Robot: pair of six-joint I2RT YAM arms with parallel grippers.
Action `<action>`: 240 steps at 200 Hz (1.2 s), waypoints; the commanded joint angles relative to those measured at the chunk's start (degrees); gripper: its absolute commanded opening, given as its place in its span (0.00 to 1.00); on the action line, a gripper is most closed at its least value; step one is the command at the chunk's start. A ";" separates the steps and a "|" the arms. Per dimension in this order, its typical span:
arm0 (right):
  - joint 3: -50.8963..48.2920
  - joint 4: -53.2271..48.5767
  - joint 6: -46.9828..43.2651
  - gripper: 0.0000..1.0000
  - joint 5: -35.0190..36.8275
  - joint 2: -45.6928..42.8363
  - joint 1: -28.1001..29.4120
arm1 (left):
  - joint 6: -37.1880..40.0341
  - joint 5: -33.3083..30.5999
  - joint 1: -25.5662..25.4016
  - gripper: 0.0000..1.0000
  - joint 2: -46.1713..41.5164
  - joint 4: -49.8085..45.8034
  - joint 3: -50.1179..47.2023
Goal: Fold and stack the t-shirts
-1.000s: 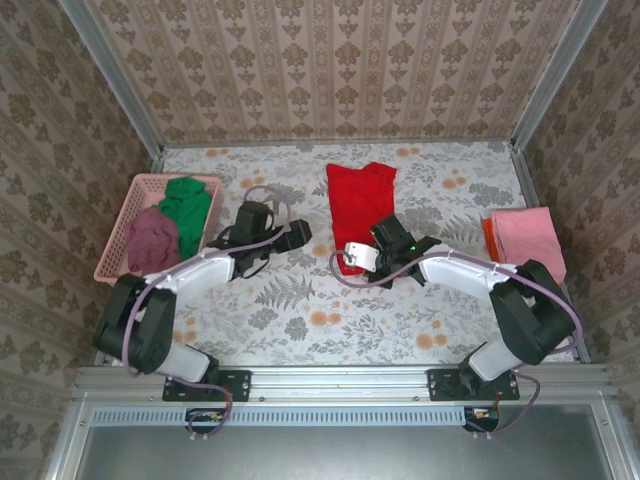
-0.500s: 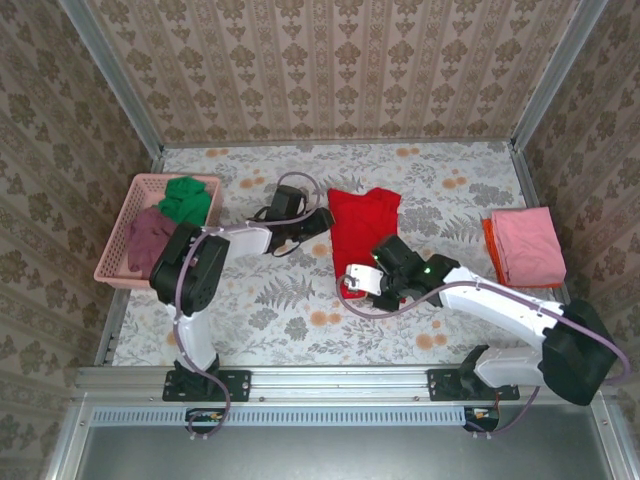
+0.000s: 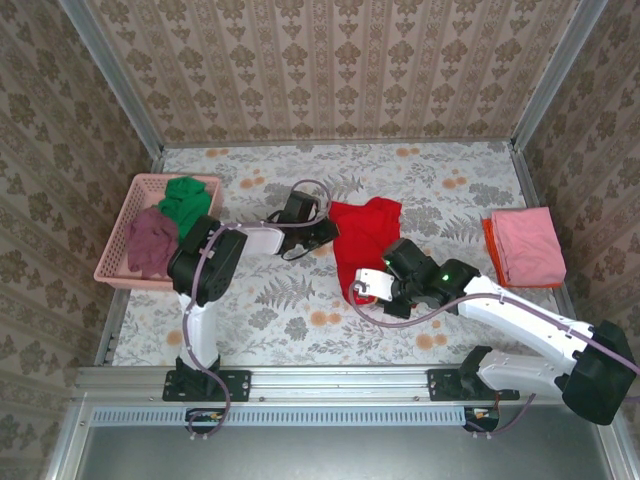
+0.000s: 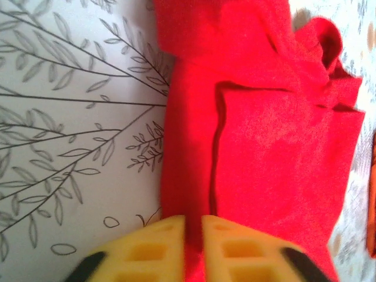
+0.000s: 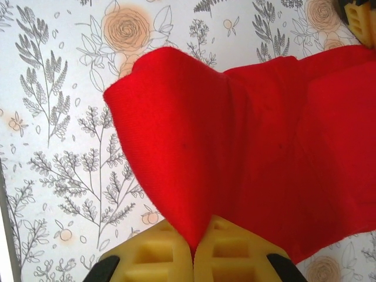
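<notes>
Left gripper (image 4: 192, 228), wide open 1 s ago, now clamped on red t-shirt (image 3: 365, 235) at desk (image 3: 290, 300) centre, 9 o'clock edge; right gripper (image 5: 192, 245) pinching 6 o'clock hem. Ready for folding.

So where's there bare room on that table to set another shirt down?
Bare table lies along the back wall, between the red t-shirt and the pink stack, and in front between the arms. Crowded: the middle, where the left pincer and right pincer grip the red t-shirt, and the basket.
</notes>
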 commanded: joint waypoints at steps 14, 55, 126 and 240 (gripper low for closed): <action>6.78 -1.50 -6.48 0.00 3.61 2.23 -1.75 | 0.32 0.87 -0.19 0.00 1.64 -0.65 -1.13; 16.03 -1.70 -13.00 0.00 0.78 10.86 -7.96 | 0.68 1.83 0.66 0.00 2.43 -0.11 -3.78; 35.02 -4.03 -21.76 0.00 -1.11 30.60 -16.29 | -0.21 2.98 3.01 0.00 3.47 1.72 -7.08; 55.02 -5.60 -25.73 0.00 -2.83 52.73 -20.80 | 0.12 4.82 3.94 0.00 5.62 0.15 -5.63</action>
